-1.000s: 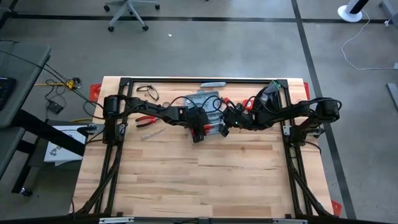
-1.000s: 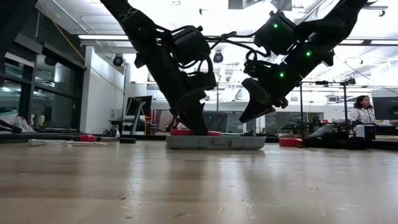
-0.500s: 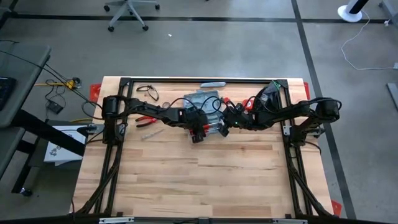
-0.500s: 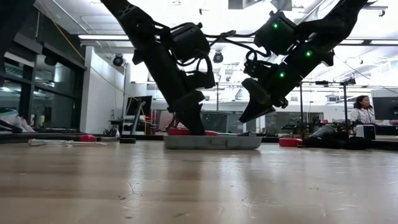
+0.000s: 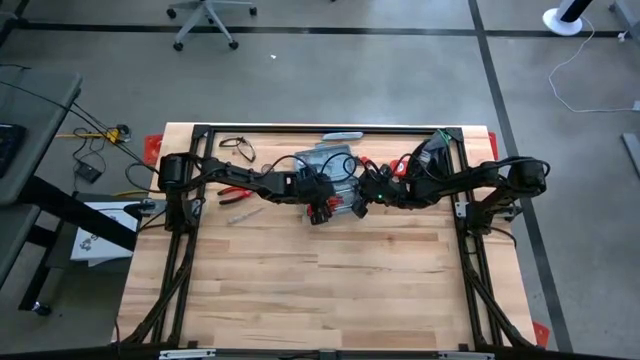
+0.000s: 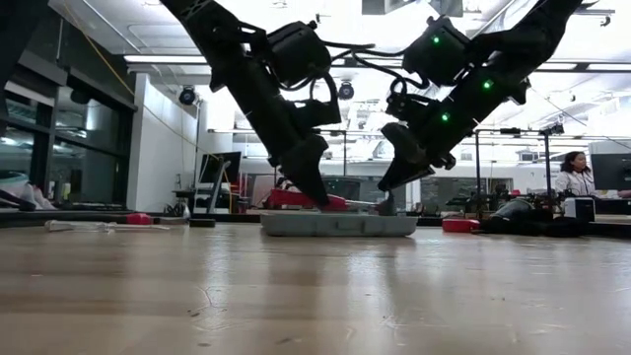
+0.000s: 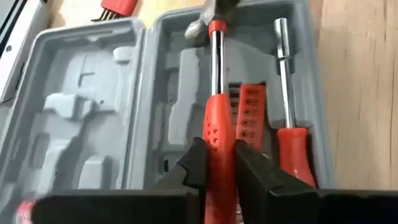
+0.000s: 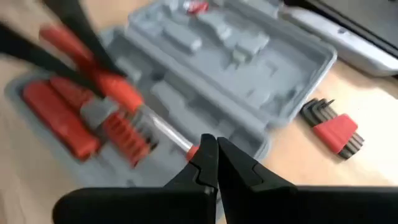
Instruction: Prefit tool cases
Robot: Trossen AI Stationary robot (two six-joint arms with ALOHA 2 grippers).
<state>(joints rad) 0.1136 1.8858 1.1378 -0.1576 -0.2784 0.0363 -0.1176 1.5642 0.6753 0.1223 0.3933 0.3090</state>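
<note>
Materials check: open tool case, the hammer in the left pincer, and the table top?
Tool case: looks like matte grey moulded plastic, going by its rounded cast recesses. Hammer, held by the left pincer: shiny shaft, probably polished steel; glossy red handle with dimples, likely plastic or rubber. Table: pale wood planks, grain and seams visible.

Two arms: black, jointed links; looped black cables at wrists; small green indicator lights. Left gripper (image 7: 217, 168) and right gripper (image 8: 216, 155): paired black tapered fingers.
</note>
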